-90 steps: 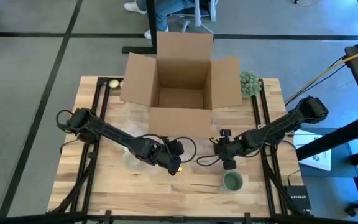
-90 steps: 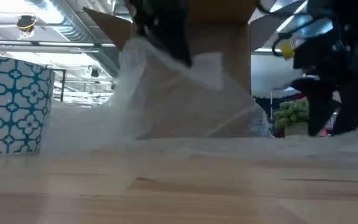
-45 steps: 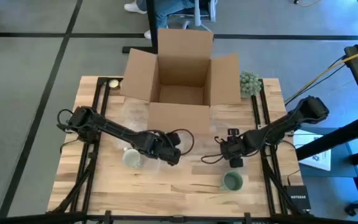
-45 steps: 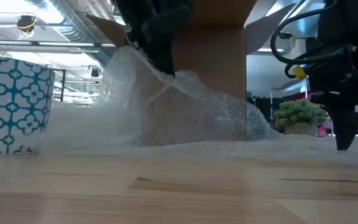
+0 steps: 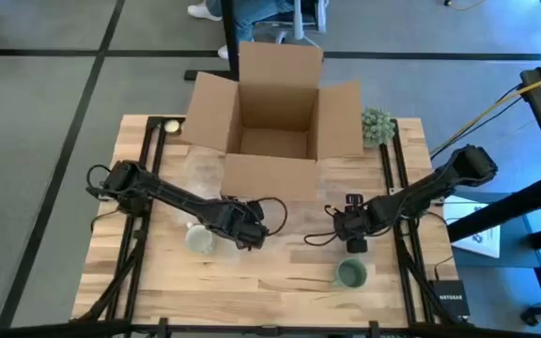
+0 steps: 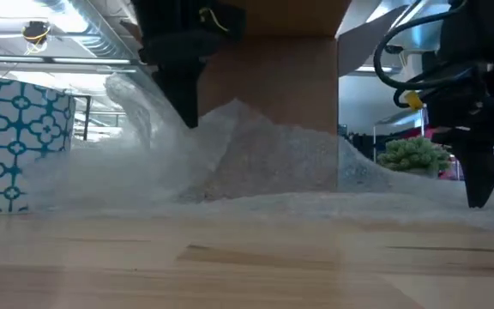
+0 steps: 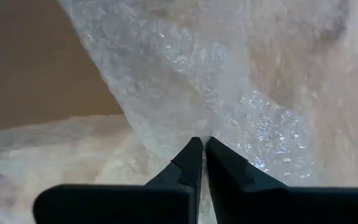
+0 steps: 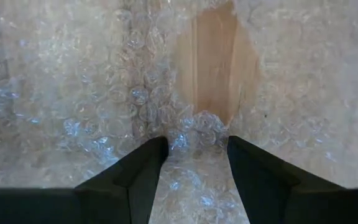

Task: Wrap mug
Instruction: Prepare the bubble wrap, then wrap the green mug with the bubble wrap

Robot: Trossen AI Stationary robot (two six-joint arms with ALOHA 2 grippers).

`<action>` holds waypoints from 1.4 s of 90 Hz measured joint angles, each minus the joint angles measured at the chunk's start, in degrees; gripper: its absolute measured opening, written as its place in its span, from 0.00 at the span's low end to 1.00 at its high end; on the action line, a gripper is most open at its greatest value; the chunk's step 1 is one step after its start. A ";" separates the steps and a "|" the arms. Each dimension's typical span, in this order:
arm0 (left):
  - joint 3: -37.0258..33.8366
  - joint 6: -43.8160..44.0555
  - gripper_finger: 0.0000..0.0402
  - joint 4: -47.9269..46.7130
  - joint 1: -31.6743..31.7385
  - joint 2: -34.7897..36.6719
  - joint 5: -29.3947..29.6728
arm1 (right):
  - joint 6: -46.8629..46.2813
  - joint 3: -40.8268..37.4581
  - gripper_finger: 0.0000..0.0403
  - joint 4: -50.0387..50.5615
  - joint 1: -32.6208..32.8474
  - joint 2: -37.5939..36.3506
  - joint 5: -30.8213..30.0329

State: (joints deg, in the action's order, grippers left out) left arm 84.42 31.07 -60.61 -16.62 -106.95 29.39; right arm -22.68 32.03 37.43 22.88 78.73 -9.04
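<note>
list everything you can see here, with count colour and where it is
table: 1, light wood, under everything
cardboard box: 1, brown, open, at the table's far edge
bubble wrap: 1 sheet, clear, spread in front of the box
patterned mug: 1, white with teal pattern, at the low view's left
green mug: 1, near the table's front, right of centre
small plant: 1, green, right of the box
router: 1, black, off the table's front right corner
person: 1, partly seen beyond the box
left gripper: shut on the bubble wrap, left of centre
right gripper: open, over the wrap, behind the green mug
</note>
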 joint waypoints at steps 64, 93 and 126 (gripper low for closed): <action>3.23 -4.62 0.28 -1.76 4.99 0.63 -17.15 | 0.69 1.06 0.44 0.22 -0.01 -0.84 -4.90; 10.05 -4.36 0.33 -4.37 -0.31 6.21 -9.61 | -0.22 8.92 0.44 5.14 -0.05 -11.72 3.45; 1.91 -0.49 0.33 11.22 -6.91 6.57 -9.27 | -11.41 11.24 0.59 9.91 4.07 -20.47 11.34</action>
State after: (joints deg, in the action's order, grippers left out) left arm 86.33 30.57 -49.39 -23.53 -100.38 20.12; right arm -34.09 43.27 47.34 26.95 58.25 2.30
